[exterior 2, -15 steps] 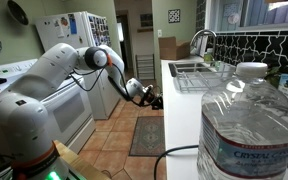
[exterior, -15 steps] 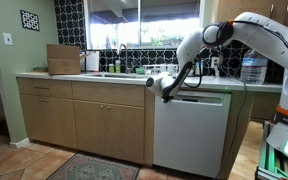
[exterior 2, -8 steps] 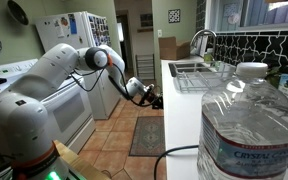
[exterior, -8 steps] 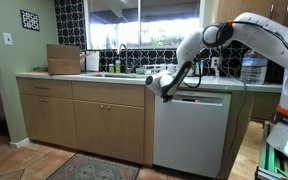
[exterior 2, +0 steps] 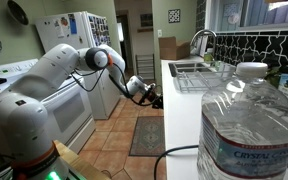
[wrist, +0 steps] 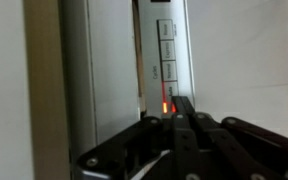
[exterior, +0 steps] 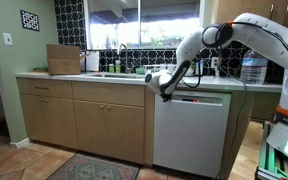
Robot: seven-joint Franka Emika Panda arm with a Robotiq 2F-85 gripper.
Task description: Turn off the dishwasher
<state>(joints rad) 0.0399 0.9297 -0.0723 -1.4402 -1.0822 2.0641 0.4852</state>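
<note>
The dishwasher (exterior: 189,135) is a tall white flat panel under the counter with a control strip along its top edge. My gripper (exterior: 164,92) sits at the strip's left end, fingers shut together. In the wrist view the shut fingertips (wrist: 181,104) touch the control strip (wrist: 166,50) beside a glowing red-orange light (wrist: 165,103), below a column of grey buttons. In an exterior view the gripper (exterior 2: 154,100) is pressed against the counter's front face; the dishwasher front itself is hidden there.
Tan wooden cabinets (exterior: 84,120) stand beside the dishwasher. The counter holds a sink with a tap (exterior: 122,58), a cardboard box (exterior: 64,58) and a large water jug (exterior 2: 249,125). A rug (exterior 2: 147,137) lies on the tile floor. A white stove (exterior 2: 69,110) faces the counter.
My gripper has stayed still at the dishwasher's top edge. Nothing moved.
</note>
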